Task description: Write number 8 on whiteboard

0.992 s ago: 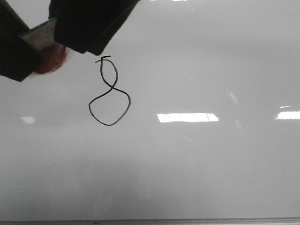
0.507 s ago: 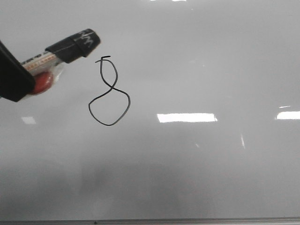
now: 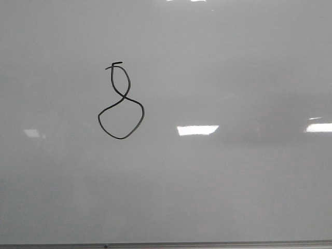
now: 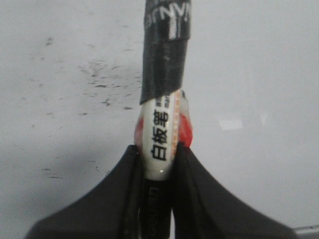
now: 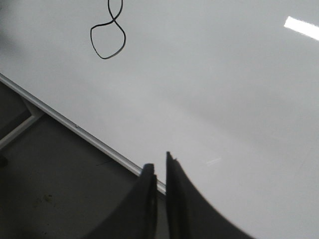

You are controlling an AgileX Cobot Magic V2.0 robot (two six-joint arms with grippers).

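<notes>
Front view: the number 8 [image 3: 121, 101] is seen drawn in thin black line on the left-centre part of the whiteboard [image 3: 223, 181], with a short tick at its top, a narrow upper loop and a rounder lower loop. Half a second ago the marker and the dark left gripper were seen at the upper left beside the figure; they are now gone from this view, and only the board, its bright reflections and the thin frame along the bottom edge are left. The figure itself is unchanged.

What is missed in the front view is supplied by the left wrist view: the left gripper [image 4: 158, 164] is closed on the marker [image 4: 162, 124], whose white printed barrel and black cap are held over a smudged patch of board. In the right wrist view the right gripper [image 5: 159, 172] is seen with its fingers nearly together and nothing between them, above the board's frame edge [image 5: 75, 127], with the lower loop of the figure well apart from it.
</notes>
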